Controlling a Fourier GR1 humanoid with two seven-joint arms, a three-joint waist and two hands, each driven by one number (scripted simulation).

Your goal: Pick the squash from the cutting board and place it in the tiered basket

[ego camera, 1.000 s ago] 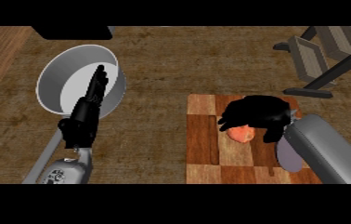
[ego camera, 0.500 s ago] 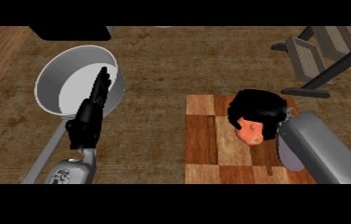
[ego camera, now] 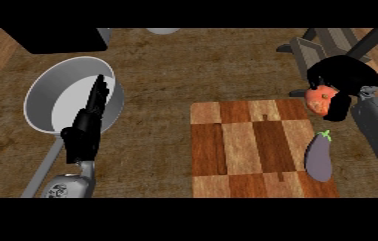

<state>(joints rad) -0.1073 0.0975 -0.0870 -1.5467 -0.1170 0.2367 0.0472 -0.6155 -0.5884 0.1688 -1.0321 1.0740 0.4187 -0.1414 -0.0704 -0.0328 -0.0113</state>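
Observation:
My right hand is curled round an orange squash and holds it above the counter, past the upper right corner of the wooden cutting board. Much of the squash is hidden by the fingers. The dark tiered basket stands at the upper right, just beyond the hand. At the left my left hand rests open, fingers straight, over the rim of a grey pan.
A purple eggplant lies at the board's right edge. The grey pan sits at the left, its handle running toward the lower edge. A black block fills the upper left corner.
My right hand has lifted the squash off the board and carried it up and to the right, toward the basket. The eggplant is now uncovered. The left hand has not moved.

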